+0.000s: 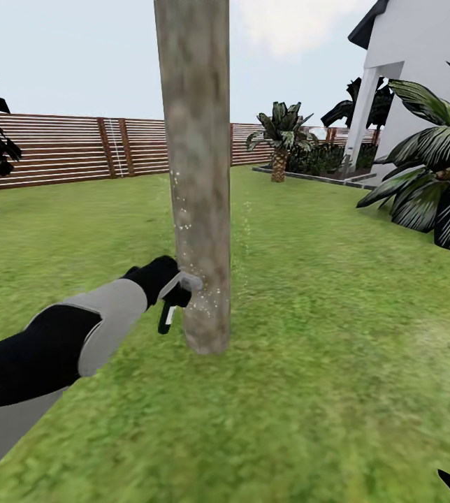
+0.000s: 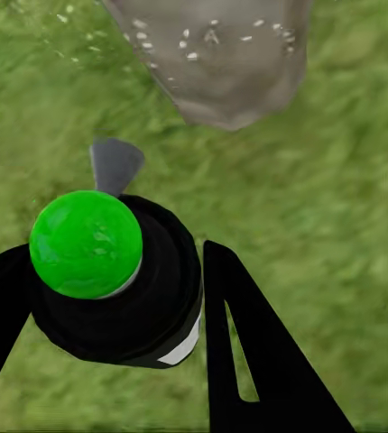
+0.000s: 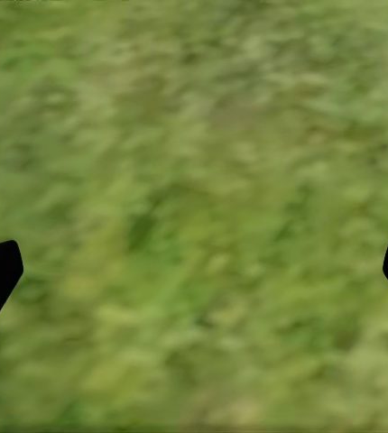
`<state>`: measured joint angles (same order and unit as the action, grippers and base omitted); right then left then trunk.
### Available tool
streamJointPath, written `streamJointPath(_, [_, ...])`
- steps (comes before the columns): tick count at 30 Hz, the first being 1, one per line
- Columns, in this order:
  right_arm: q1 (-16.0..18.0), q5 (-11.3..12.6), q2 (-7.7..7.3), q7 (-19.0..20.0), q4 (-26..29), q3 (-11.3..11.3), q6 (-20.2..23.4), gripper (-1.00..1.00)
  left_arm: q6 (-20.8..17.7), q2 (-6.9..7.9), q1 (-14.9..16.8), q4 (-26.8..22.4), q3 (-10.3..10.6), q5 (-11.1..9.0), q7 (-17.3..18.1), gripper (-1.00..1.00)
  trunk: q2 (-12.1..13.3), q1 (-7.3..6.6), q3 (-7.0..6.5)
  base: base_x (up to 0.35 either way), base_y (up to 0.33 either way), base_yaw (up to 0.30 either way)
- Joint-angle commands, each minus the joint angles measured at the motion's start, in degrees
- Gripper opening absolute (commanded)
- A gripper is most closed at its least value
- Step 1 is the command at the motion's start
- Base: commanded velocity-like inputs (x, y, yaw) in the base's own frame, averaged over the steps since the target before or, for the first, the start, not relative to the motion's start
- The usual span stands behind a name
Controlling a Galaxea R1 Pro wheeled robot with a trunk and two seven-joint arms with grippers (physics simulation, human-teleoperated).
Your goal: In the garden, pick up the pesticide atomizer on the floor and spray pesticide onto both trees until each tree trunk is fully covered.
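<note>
Left gripper point(image 2: 126, 298): closed around the pesticide atomizer point(image 2: 113, 280), one black bottle with a green cap, its contents hidden.
Atomizer position: nozzle just beside the tree trunk point(image 1: 196, 168), near its base.
Trunk: one, speckled with white droplets.
Right gripper point(image 3: 194, 271): fingers spread wide, empty, over lawn point(image 3: 194, 162).

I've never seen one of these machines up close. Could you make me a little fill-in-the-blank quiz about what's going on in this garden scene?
1. The left gripper is shut on a black atomizer with a bright ____ cap.
2. The atomizer's nozzle is aimed at the lower part of the tree ____, which is dotted with white specks.
3. The right gripper, its fingertips wide apart, hangs over bare ____.
4. Behind the lawn runs a brown slatted wooden ____.

Missing words: green; trunk; grass; fence
</note>
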<state>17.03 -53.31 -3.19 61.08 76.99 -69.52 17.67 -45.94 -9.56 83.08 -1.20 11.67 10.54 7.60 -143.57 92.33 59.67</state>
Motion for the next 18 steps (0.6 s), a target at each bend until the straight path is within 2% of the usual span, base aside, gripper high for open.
streamJointPath(1, [0.0,0.0,0.0,0.0,0.0,0.0,0.0,1.0,0.6,-0.01,-1.6,0.0,0.1,0.1,0.0,-1.0,0.0,-0.01,-0.01,0.0,0.0,0.0])
streamJointPath(3, [0.0,0.0,0.02,0.0,0.0,0.0,0.0,1.0,3.3,-0.01,-4.5,0.0,0.1,0.2,0.0,-1.0,0.0,-0.01,-0.01,0.0,0.0,0.0])
streamJointPath(6, [0.0,0.0,0.03,0.0,0.0,0.0,0.0,1.0,4.3,-0.01,-7.6,0.0,0.2,0.1,0.0,-1.0,0.0,-0.01,-0.01,0.0,0.0,0.007])
streamJointPath(10, [0.0,0.0,0.03,0.0,0.0,0.0,0.0,1.0,4.4,-0.08,-7.9,0.0,0.2,0.0,0.0,-1.0,0.0,-0.01,-0.01,0.0,-0.1,0.19])
streamJointPath(18, [0.0,0.0,0.03,0.0,0.0,0.0,0.0,1.0,4.4,-0.11,-7.9,0.0,0.2,0.0,0.1,-1.0,0.0,-0.01,-0.01,0.0,-0.31,0.254])
